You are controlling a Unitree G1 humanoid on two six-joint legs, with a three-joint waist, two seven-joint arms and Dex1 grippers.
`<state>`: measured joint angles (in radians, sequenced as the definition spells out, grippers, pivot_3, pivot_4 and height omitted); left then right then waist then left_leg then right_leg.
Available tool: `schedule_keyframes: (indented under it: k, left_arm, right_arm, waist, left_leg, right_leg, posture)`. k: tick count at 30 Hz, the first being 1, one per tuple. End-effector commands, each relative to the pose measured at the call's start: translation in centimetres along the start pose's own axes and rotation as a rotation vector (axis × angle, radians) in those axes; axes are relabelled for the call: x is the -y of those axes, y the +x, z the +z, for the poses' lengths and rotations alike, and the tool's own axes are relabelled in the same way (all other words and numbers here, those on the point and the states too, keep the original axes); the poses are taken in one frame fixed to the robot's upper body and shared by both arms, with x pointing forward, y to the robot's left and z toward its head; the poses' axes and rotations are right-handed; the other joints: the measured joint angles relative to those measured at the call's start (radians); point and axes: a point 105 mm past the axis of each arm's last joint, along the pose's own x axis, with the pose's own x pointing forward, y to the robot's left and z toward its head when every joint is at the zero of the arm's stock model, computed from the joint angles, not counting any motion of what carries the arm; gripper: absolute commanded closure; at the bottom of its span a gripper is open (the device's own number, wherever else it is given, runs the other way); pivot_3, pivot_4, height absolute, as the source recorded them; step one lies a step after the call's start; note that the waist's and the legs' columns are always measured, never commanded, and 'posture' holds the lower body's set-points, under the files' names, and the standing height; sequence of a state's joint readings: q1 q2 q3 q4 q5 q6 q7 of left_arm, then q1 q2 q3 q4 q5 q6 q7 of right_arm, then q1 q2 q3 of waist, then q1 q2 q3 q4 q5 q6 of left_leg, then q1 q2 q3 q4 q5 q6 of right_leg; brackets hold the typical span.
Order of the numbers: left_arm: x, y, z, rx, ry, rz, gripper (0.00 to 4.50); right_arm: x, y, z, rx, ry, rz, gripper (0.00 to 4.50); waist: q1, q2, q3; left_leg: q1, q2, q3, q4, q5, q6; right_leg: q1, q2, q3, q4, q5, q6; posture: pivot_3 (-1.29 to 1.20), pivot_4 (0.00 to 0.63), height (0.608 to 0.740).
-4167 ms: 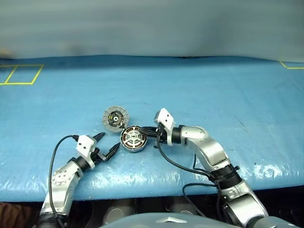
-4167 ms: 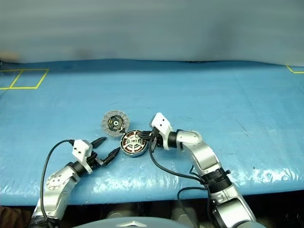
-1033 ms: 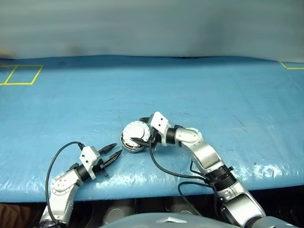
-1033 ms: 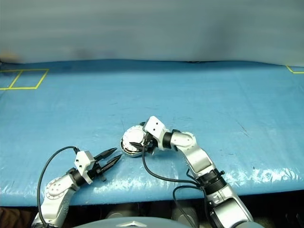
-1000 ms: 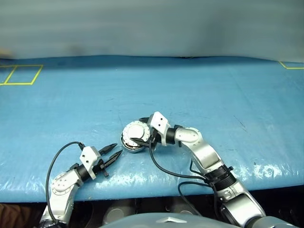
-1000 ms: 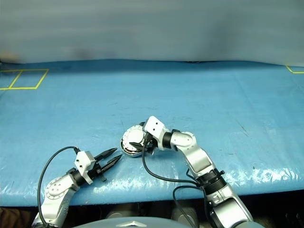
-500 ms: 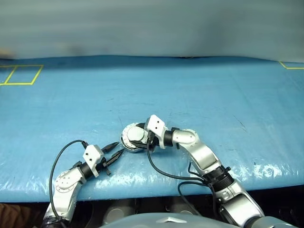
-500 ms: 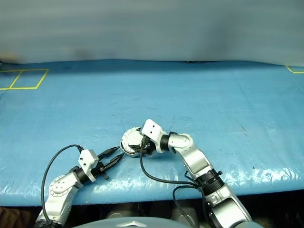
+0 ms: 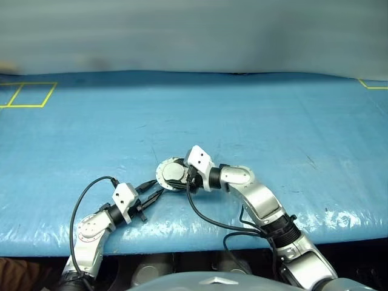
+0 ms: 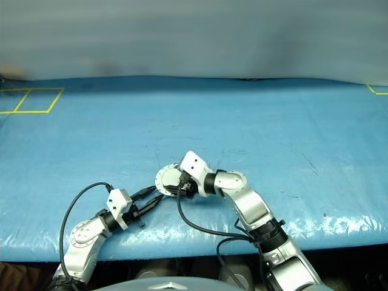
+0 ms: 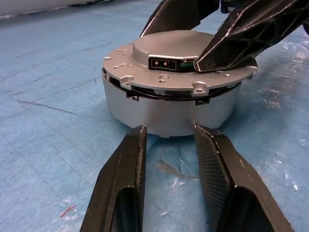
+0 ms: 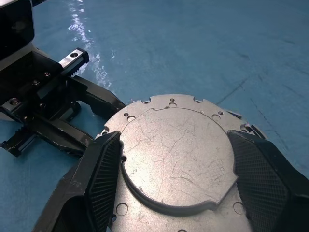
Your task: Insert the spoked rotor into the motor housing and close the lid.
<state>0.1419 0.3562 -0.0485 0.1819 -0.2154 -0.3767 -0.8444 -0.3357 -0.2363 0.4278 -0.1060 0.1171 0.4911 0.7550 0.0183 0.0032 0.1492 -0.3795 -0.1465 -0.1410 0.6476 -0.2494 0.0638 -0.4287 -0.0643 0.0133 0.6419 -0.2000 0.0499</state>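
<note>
Round grey metal lid [image 12: 176,159] sits down on round grey metal motor housing [image 11: 170,112] on blue bench [image 9: 273,121]; right pincer [image 12: 178,169] spread wide, straddling lid; left pincer [image 11: 170,159] part-open, empty, just beside housing wall; likely heavy, rigid, slick — take by rim.

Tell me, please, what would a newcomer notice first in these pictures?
First, the round grey motor housing near the front edge of the blue table, with its lid folded down on top. The right gripper straddles the lid's raised centre from above, while the left gripper points at the housing's side wall, open and not touching.
</note>
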Motion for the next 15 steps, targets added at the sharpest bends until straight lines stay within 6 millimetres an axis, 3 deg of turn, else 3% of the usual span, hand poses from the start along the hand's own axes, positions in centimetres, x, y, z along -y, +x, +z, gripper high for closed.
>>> schedule_keyframes:
  k: [1,15]
  left_arm:
    - [0.4,0.5,0.1,0.013,-0.003,-0.011,2.9]
    - [0.5,0.2,-0.3,-0.003,-0.02,-0.01,2.9]
  right_arm:
    - [-0.9,0.3,0.9,0.026,-0.04,0.026,1.37]
    - [1.8,-0.3,2.2,0.027,-0.172,0.05,1.37]
  waist:
    - [0.0,0.0,0.0]
    - [-0.001,0.0,0.0]
  left_leg:
    - [0.0,0.0,0.0,0.0,0.0,0.0]
    - [0.0,0.0,0.0,0.0,0.0,0.0]
  right_leg:
    - [0.0,0.0,0.0,0.0,0.0,0.0]
    - [0.0,0.0,0.0,0.0,0.0,0.0]
  posture:
    - [0.0,0.15,0.74]
    - [0.0,0.15,0.74]
